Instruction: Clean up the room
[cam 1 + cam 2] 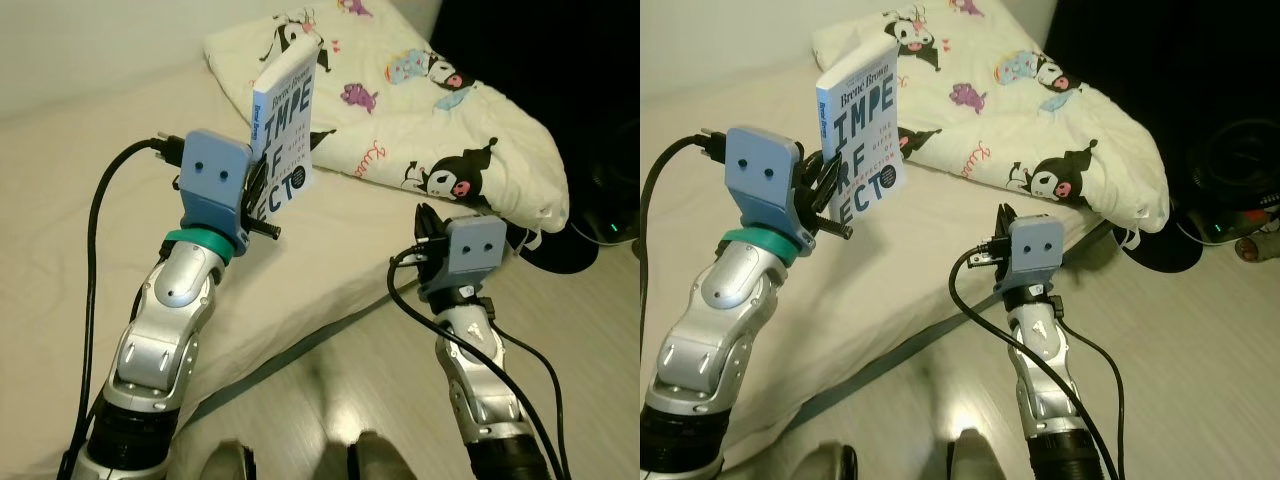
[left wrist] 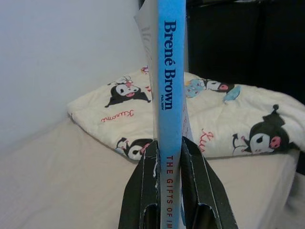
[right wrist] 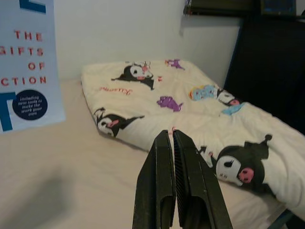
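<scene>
Left wrist view shows the left pincer [image 2: 169, 157] pinching a light blue paperback book [image 2: 170, 86] near its lower end, one black finger [image 2: 143, 191] on each cover and the spine, printed "Brené Brown", facing the camera. From the head views the book [image 1: 285, 130] stands upright and slightly tilted, lifted clear above the bed [image 1: 120, 180], near a folded cream blanket [image 1: 420, 110] printed with cartoon characters at the bed's far end. The right pincer [image 3: 172, 181] hovers low over the bed's near edge, its fingers pressed together and holding nothing. My judgement is that the step in hand is carrying the book away to wherever it belongs, which these pictures do not reveal. To do it well, keep the squeeze firm, since the grip sits low on a tall, thin object and the top could swing or the pages slip out sideways. Move the arm smoothly, keep the spine close to vertical, and keep the left arm's black cable [image 1: 100, 200] from snagging. The right arm can stay tucked aside near the wooden floor [image 1: 1200, 340] edge.
</scene>
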Available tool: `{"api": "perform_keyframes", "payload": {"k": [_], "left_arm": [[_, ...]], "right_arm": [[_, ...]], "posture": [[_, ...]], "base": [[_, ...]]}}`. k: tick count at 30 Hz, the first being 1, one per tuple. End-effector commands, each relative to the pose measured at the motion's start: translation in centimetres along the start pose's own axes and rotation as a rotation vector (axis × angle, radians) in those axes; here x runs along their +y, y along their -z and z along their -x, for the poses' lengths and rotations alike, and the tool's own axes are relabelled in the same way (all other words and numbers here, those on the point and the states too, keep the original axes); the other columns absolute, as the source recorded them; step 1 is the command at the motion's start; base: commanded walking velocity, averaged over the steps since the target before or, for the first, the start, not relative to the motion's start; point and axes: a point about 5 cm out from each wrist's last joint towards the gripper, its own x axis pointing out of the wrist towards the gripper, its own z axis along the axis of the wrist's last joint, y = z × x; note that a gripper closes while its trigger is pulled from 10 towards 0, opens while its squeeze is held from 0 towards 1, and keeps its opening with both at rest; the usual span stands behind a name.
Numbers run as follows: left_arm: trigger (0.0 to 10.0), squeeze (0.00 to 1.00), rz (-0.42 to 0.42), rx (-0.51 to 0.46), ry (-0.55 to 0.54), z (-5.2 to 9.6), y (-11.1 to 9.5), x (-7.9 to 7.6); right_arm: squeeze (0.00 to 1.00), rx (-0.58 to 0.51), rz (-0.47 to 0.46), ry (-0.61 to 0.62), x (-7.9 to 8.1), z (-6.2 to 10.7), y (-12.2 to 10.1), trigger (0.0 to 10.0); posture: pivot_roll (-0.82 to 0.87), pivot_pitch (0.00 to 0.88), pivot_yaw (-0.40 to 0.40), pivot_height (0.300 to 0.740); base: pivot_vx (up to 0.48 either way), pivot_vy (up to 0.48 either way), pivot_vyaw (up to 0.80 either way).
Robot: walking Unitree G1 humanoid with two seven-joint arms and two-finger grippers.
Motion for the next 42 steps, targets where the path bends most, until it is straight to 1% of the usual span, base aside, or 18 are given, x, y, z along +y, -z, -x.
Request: {"api": "perform_keyframes", "payload": {"k": [1,3,13,19,42], "left_arm": [[10.0,0.00,0.022,0.011,-0.002,0.20,0.30,0.13],[10.0,0.00,0.035,0.012,-0.005,0.10,0.41,0.23],[10.0,0.00,0.041,-0.004,-0.010,0.00,0.29,0.16],[10.0,0.00,0.050,0.000,-0.022,-0.13,0.41,0.26],[10.0,0.00,0.018,-0.002,-0.033,-0.23,0.81,0.23]], "right_arm": [[0.00,0.028,0.000,0.006,-0.17,0.36,0.67,10.0],[0.00,0.027,0.000,0.005,-0.18,0.26,0.68,10.0],[0.00,0.042,0.003,0.006,0.03,0.10,0.80,10.0],[0.00,0.045,-0.017,-0.007,0.37,0.11,0.87,10.0],[0.00,0.031,-0.018,-0.014,0.51,-0.08,0.74,10.0]], "posture": [[-0.07,0.117,0.007,0.739],[-0.07,0.114,0.006,0.740],[-0.07,0.112,0.004,0.740],[-0.07,0.106,0.000,0.740],[-0.08,0.099,0.002,0.740]], "base": [[0.000,0.000,0.00],[0.000,0.000,0.00],[0.000,0.000,0.00],[0.000,0.000,0.00],[0.000,0.000,0.00]]}}
